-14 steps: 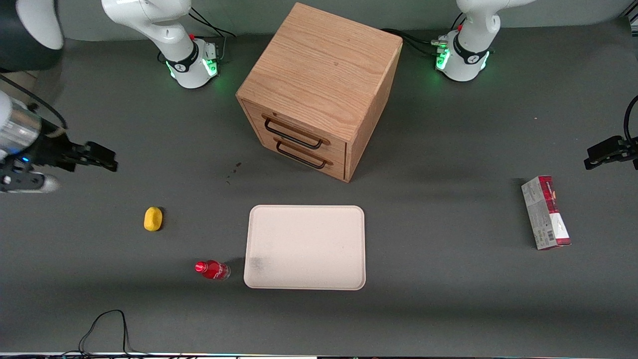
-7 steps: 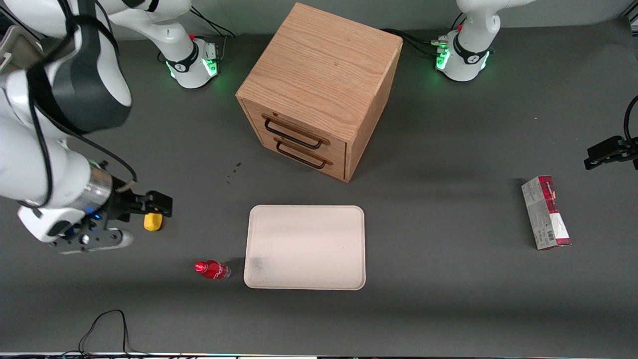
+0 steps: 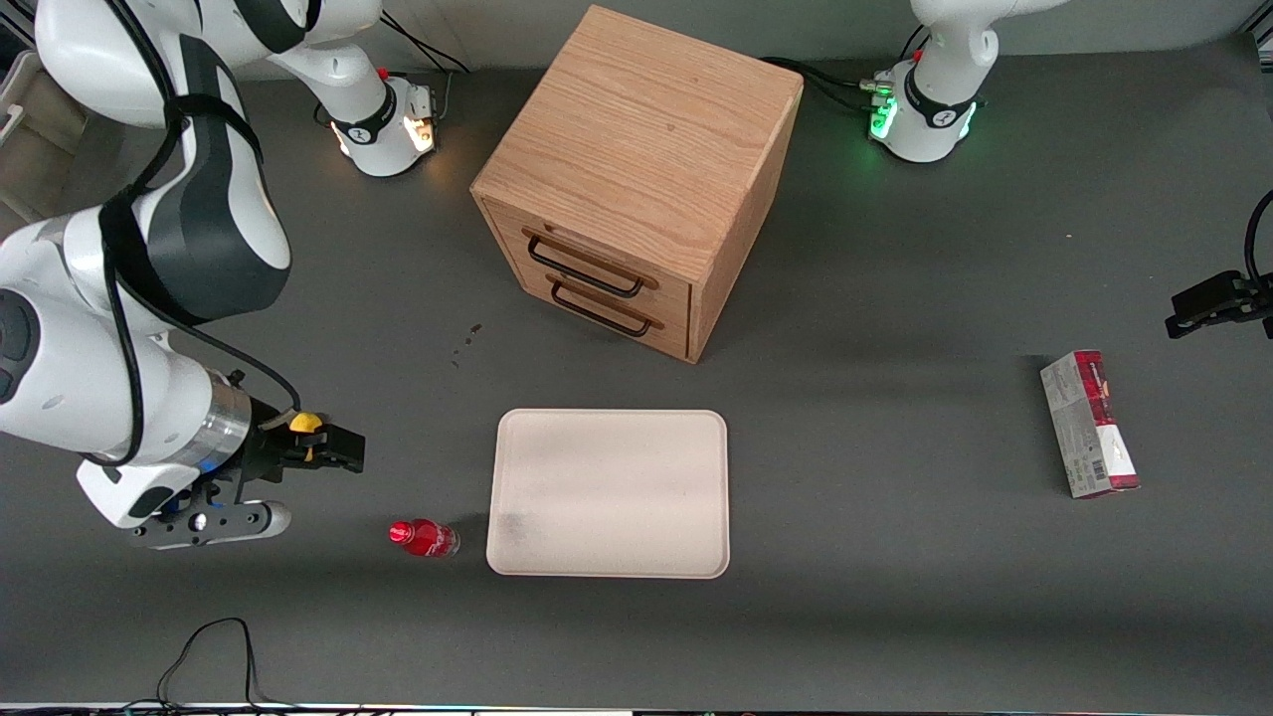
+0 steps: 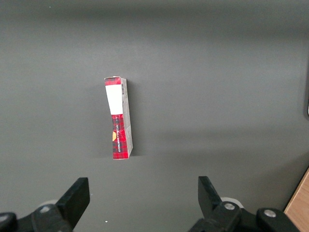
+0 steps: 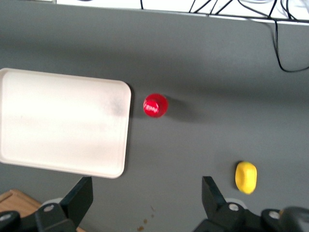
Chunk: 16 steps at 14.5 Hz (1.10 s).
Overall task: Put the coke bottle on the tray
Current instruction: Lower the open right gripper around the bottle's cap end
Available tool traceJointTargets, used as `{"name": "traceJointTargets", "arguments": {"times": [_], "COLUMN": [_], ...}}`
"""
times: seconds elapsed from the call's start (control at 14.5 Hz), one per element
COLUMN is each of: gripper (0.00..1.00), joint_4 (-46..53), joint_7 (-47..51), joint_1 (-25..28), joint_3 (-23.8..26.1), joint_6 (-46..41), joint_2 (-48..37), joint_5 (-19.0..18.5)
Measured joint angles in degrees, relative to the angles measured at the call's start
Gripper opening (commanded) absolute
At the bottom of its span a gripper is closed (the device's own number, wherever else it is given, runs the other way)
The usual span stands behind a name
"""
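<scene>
- Bottle (image 3: 424, 538) stands upright on the table just beside the tray (image 3: 609, 492), near the tray corner closest to the front camera, and nothing holds it
- Claw (image 3: 343, 454) hangs above the table with its fingers spread apart and empty, farther from the front camera than the bottle and partly covering the yellow lump (image 3: 305, 423)
- Risk one: a descent slightly off centre could let one finger strike the red cap and tip the bottle, which would likely roll
- Risk two: being small, round and clear, it may slip if pinched too high
- Risk three: carried low, its base could catch the tray rim and topple on release
</scene>
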Motion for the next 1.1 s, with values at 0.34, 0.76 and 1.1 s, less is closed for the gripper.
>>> {"name": "traceJointTargets", "arguments": {"times": [0.34,0.76,1.1], "gripper": [1.0,1.0,1.0], "joint_4": [0.1,0.1,0.1], "joint_7": [0.0,0.0,0.0], "joint_1": [0.0,0.0,0.2], "joint_3": [-0.1,-0.1,0.0], "joint_6": [7.8,14.9,15.7], "joint_2": [6.2,12.3,15.8], "joint_5": [0.0,0.0,0.0]}}
